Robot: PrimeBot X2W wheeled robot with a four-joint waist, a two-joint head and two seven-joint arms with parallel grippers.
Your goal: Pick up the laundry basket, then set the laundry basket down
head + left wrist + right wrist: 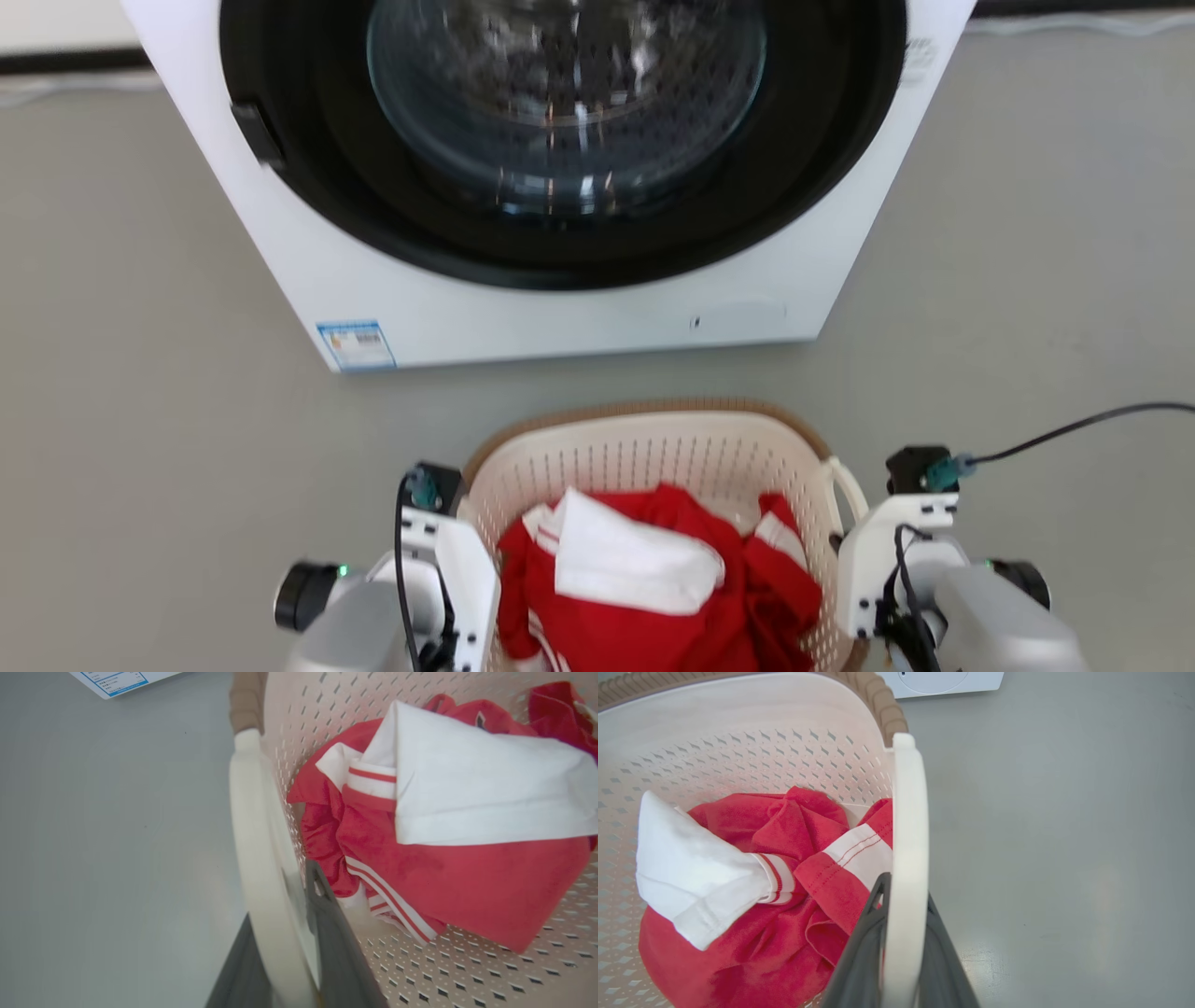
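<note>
A plain grey floor (pixel 121 373) carries everything. Toward its far edge stands a white washing machine (pixel 560 317), its round dark door with a glass bowl (pixel 560 103) facing the camera.

Just on the near side of the machine, apart from it, is the laundry basket (pixel 653 457). It is far smaller than the machine, rounded-rectangular, cream-white plastic pierced with rows of small slots, and topped by a brown woven-look rim (pixel 644 409). Whether its base touches the floor cannot be told.

Inside lies a crumpled red garment (pixel 653 635) with white striped bands, and a white cloth (pixel 625 560) rests on top of it.

A white loop handle rises at each short side of the basket. The left handle (pixel 252 835) runs between the two dark fingers of the left end effector (pixel 285 905), one finger inside the loop and one outside, pressed narrow on the band. The right handle (pixel 908 812) is clamped the same way by the right end effector (pixel 906 891), its fingers close on either face of the band.

A black cable (pixel 1074 429) runs from the right wrist out over the floor toward its right edge. A small blue-bordered label (pixel 355 345) sits at the machine's lower left front corner.
</note>
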